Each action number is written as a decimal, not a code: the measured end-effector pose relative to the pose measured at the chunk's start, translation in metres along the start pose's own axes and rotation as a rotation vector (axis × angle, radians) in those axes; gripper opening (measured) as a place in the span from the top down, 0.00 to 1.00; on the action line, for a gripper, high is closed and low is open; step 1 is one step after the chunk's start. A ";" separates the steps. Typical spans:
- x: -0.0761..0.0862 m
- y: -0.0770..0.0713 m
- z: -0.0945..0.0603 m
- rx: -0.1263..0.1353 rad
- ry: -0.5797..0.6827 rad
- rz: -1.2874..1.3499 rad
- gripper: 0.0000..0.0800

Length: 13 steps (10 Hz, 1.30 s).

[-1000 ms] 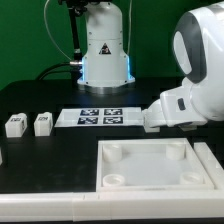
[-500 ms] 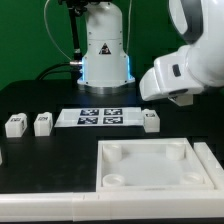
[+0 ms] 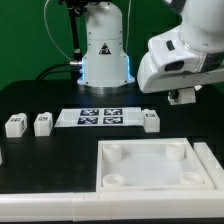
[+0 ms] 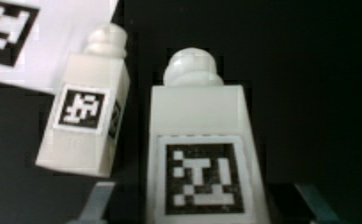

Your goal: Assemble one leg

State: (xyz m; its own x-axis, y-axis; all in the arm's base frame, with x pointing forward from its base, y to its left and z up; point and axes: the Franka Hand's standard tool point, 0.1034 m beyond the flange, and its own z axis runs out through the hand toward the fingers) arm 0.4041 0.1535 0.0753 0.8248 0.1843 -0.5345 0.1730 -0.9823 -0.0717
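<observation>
My gripper (image 3: 184, 96) hangs above the table at the exterior view's right, shut on a leg. In the wrist view this leg (image 4: 199, 130) is a white post with a round knob and a marker tag, and it sits between the gripper (image 4: 208, 206) fingers (image 4: 103, 203). A second leg (image 4: 85, 105) lies on the black table below, beside the marker board (image 4: 36, 30). In the exterior view this leg (image 3: 151, 120) lies at the right end of the marker board (image 3: 100, 117). Two more legs (image 3: 14, 125) (image 3: 42, 123) lie at the left.
A large white square panel (image 3: 150, 190) with round corner sockets lies at the front of the table. The robot's base (image 3: 104, 45) stands at the back behind the marker board. The arm's white body (image 3: 185, 50) fills the upper right.
The arm has risen from table level with the leg. This uncovered the leg lying by the marker board's right end.
</observation>
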 end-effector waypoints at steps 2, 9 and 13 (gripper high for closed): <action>0.005 0.003 -0.003 -0.006 0.231 0.002 0.64; 0.023 0.061 -0.044 -0.085 0.777 -0.171 0.64; 0.052 0.077 -0.072 -0.099 0.767 -0.233 0.64</action>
State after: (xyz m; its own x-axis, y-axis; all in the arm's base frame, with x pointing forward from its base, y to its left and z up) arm 0.4988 0.0900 0.1024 0.8952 0.3905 0.2145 0.4030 -0.9150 -0.0161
